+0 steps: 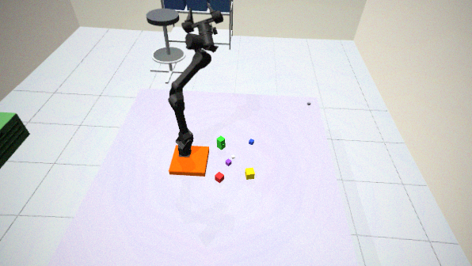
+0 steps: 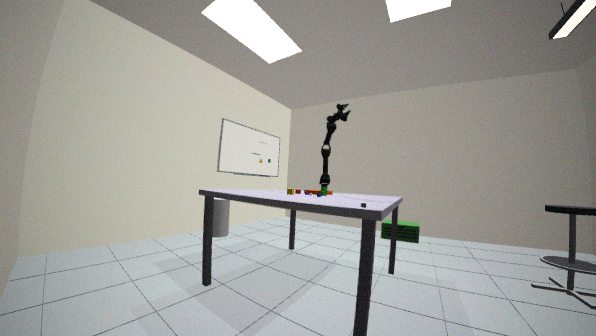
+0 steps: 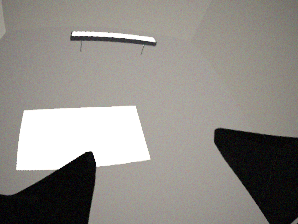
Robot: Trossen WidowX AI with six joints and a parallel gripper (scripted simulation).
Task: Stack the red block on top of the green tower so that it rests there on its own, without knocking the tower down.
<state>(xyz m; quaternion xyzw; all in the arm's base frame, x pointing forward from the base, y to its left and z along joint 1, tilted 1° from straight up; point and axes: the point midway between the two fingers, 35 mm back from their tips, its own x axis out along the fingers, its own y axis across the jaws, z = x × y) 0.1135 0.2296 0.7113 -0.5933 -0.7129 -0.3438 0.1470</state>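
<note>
Two dark fingers of the black parallel-jaw gripper (image 1: 203,17) stand spread wide with nothing between them; the hand is released and touches nothing. It sits at the top of the black jointed arm (image 1: 179,103), which reaches steeply upward from its flat orange square base plate (image 1: 190,160), far above everything on the pale lilac tabletop (image 1: 277,206). The wrist view looks between the fingers at the grey ceiling and a bright rectangular ceiling light panel (image 3: 80,137) (no block shows in it at all).

On the table, the small red cube (image 1: 219,176) lies on the surface, just off the base plate's corner and apart from the other blocks. The green tower (image 1: 221,142), an upright green block, stands beside the plate further toward the far edge. Between and around them lie a small purple cube (image 1: 228,161), a yellow cube (image 1: 249,173), a small blue cube (image 1: 251,141) and a tiny white speck-like piece (image 1: 233,157). A small dark object (image 1: 309,104) sits near the far right corner; its shape is too small to make out. In the exterior view the blocks are little more than coloured dots, and whether the tower is one piece or several cannot be told.
</note>
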